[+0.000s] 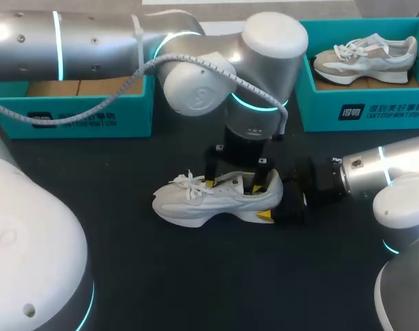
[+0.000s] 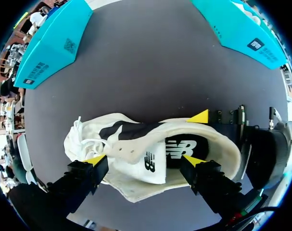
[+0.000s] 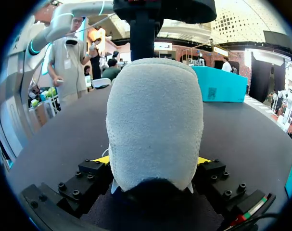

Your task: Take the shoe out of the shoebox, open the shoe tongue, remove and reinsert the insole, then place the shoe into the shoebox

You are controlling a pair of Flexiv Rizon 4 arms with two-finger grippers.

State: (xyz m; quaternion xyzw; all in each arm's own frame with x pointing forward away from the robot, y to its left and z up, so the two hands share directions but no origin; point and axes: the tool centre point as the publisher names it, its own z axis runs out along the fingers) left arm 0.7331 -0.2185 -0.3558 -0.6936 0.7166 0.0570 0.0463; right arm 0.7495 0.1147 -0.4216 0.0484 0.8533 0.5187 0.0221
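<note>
While my right gripper (image 3: 153, 160) clamps the heel, the shoe (image 1: 216, 200) sits mid-counter, out of the shoebox (image 1: 92, 114) at the far-left edge. Left gripper (image 2: 143, 160) is open above the collar. Tongue (image 2: 146, 162) looks not yet folded out, insole (image 2: 184, 147) seated. Probably left: tongue open, insole out/in, reboxing.

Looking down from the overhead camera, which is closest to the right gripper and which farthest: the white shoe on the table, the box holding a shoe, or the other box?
1. The white shoe, in the middle; the right gripper grips its heel.
2. The box holding a shoe, at the back right.
3. The other box, at the back left.
</note>
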